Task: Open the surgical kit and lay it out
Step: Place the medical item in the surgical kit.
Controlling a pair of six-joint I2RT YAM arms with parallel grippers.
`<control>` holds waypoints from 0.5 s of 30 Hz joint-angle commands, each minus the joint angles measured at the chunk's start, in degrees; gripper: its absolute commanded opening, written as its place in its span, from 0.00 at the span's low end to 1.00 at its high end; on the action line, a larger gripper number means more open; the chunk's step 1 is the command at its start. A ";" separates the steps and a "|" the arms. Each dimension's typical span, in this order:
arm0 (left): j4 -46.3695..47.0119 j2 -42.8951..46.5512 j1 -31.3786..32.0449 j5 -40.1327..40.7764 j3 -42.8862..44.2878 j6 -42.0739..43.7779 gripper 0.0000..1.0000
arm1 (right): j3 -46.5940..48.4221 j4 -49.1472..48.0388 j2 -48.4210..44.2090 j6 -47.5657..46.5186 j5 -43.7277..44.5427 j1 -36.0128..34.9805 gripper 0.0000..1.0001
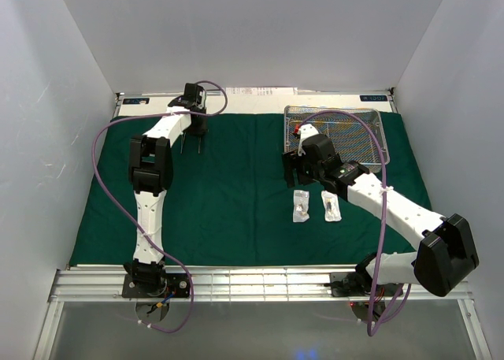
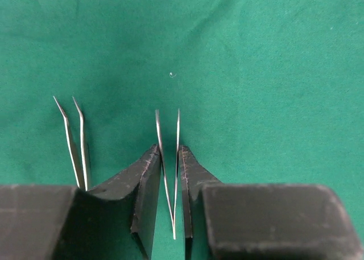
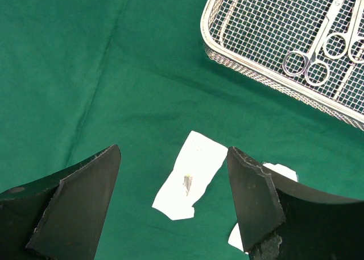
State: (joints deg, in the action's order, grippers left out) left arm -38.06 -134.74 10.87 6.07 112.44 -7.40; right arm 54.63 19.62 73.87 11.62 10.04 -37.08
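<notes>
Sitting between the left fingers (image 2: 142,186), forceps (image 2: 173,232)

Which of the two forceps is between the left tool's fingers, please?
The straight-tipped forceps sits inside the left tool, one finger on each side. The bent-tipped forceps lies outside it, alongside on the green cloth.

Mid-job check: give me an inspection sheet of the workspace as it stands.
Surface: green cloth spread flat.
Job's things: mesh tray far right, holding scissors; two packets and a forceps on the cloth.
Clutter: nothing seen.
Grippers: left gripper jaws narrowly apart around another forceps, grip unclear; right gripper open above the packets.
Cables: purple cables hang in loose loops.
Surroundings: white walls on three sides.
</notes>
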 commanded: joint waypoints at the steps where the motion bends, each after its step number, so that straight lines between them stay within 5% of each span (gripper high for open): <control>1: 0.27 0.09 0.02 0.70 2.43 0.63 0.32 | 1.62 -0.72 -0.30 0.51 -0.73 0.34 0.81; 15: -0.17 0.70 0.02 0.53 3.57 0.28 0.38 | 1.97 -0.72 -0.65 0.69 -0.64 0.61 0.81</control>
State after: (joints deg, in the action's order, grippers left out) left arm -38.17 -134.76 10.87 6.61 113.40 -7.29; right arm 54.63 19.59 73.87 11.66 9.85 -36.75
